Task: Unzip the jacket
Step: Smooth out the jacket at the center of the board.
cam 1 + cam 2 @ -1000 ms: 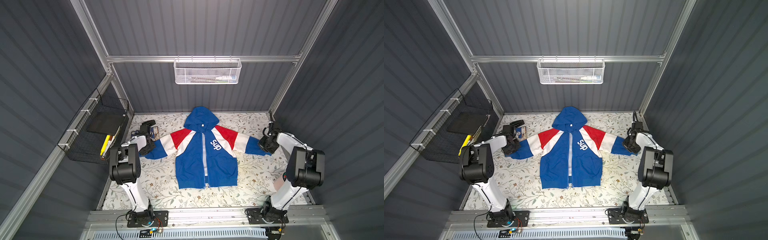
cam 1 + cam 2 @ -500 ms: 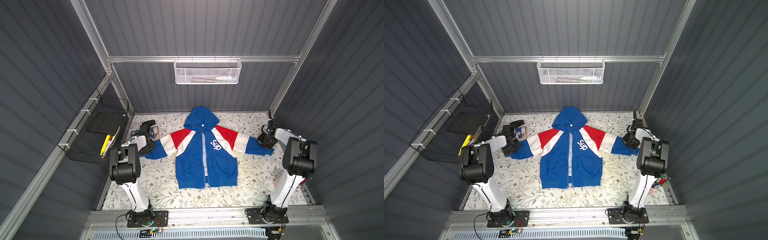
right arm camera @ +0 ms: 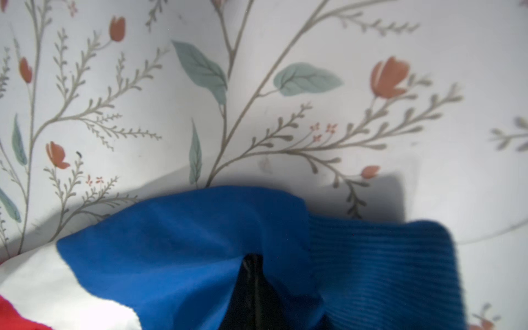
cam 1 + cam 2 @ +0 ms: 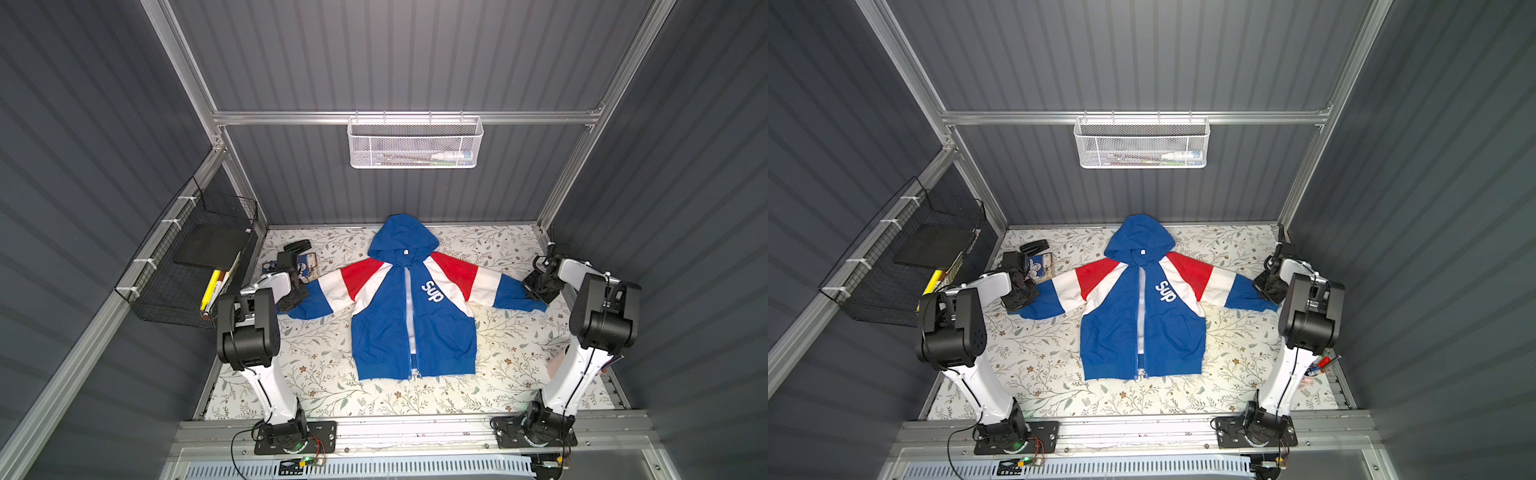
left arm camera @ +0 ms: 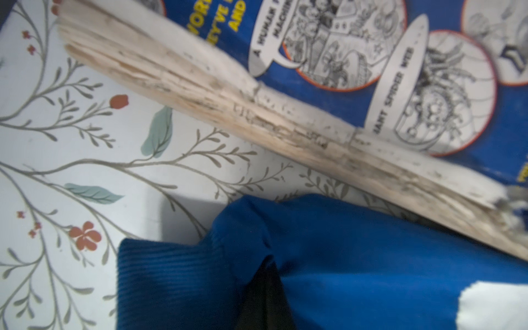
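Jacket (image 4: 376,332): lying flat and face up on the counter (image 4: 328,353), hood (image 4: 401,237) toward the back wall, sleeves spreading wide. My left fingers (image 5: 265,305) are pinching shut on one blue sleeve just beside its ribbed cuff (image 5: 171,285), near a book (image 5: 343,94). My right fingers (image 3: 253,291) are clamping the other sleeve likewise. Handling, as I am judging it: light, soft, slippery shell, bunching under any pull. Best hold: ribbing or hem. For unzipping: the slider, too small to place.

Chest of jacket (image 4: 374,332): white "Sup".
Cover of book (image 5: 343,94), ten o'clock from the lettering: "GIANT SPIDER WEB"; "A HUMAN", cut-off "MACHIN"; yellow "AND".
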